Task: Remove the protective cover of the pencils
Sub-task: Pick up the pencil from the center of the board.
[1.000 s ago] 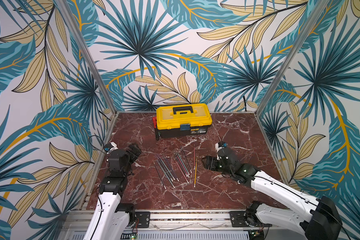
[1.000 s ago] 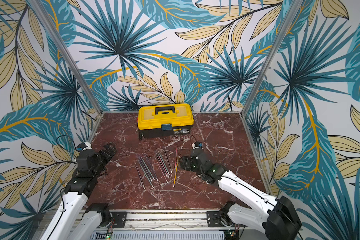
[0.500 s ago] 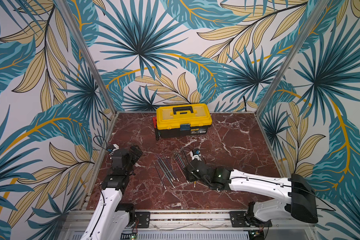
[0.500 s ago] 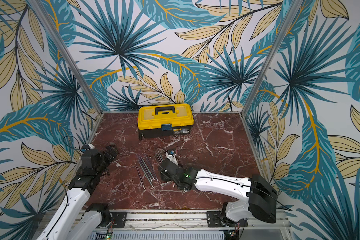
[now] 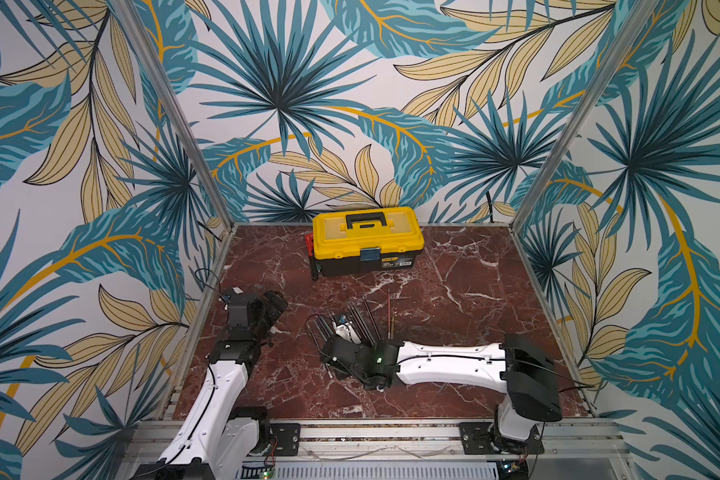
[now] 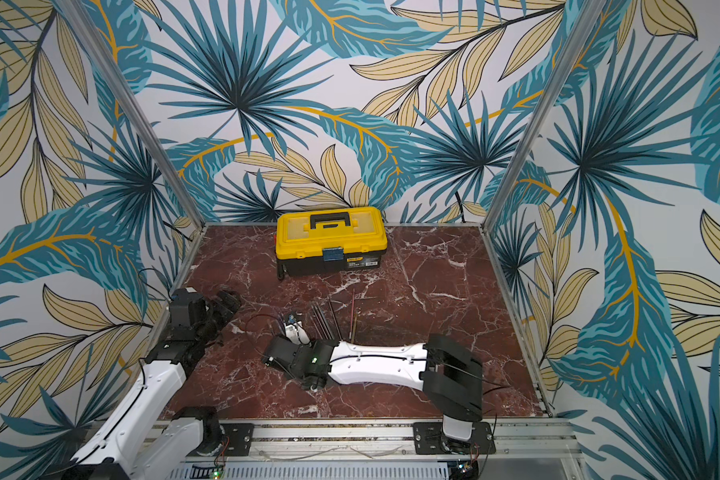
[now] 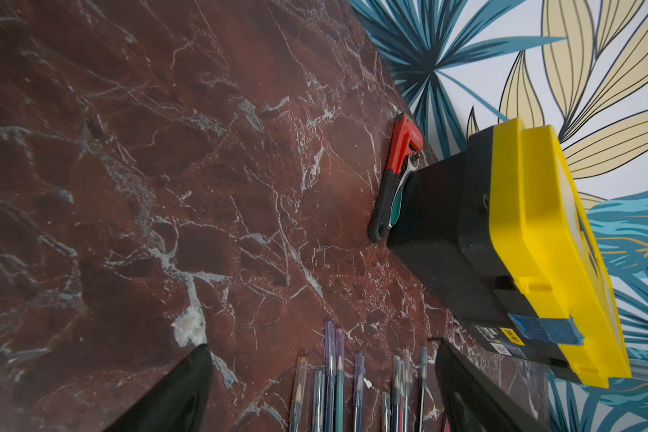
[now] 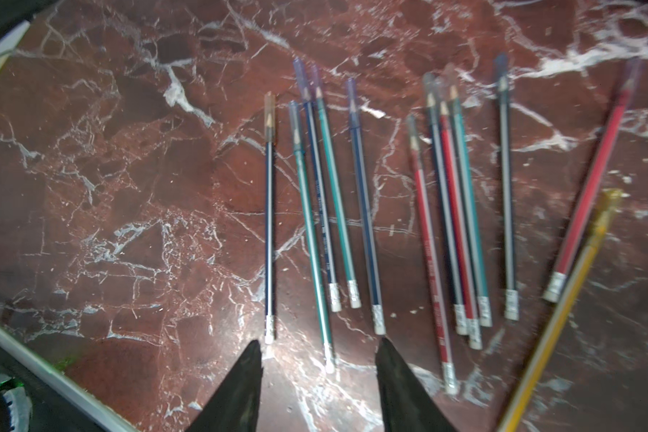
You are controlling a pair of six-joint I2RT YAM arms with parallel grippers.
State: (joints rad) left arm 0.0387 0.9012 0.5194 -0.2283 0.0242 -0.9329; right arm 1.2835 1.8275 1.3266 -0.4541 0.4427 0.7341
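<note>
Pencils point(image 8: 365, 224): flat on the table point(image 8: 128, 194) in a loose row, mid-table, well apart from the yellow toolbox point(image 5: 366, 237); near ends hidden under the right arm in both top views.
Protective cover point(image 8: 300, 74): on, as a translucent cap over every sharpened tip in view; none seen loose on the marble.
Long axis: from the robot's side toward the toolbox side, mostly parallel, several touching; a red one and the yellow one at the row's edge slanted, fanned out.
Pointing: capped tips toward the back wall, eraser ends toward the right gripper point(image 8: 319, 346).
Right gripper: by the eraser ends, partly spread, pinching nothing; one teal pencil's eraser end between the fingertips in the wrist view, contact with the table impossible to tell.
Left gripper point(image 7: 320, 348): spread wide, empty, well apart from the row, aimed at the capped tips.
Risk, double pick: neighbours just beside or touching, so likely two shafts caught or one shoved sideways.
Risk, scatter: thin shafts on smooth marble; probable rolling from a glancing finger or the right forearm.
Risk, lever: a hold at the eraser end leaves the capped tip far out — prone to droop or swing.
Risk, cap: tiny and nearly clear, easy to miss or crush; if tight, likely to drag the pencil out of the other grip.
Risk, seeing: right wrist view blurred — alignment hard to judge.
</note>
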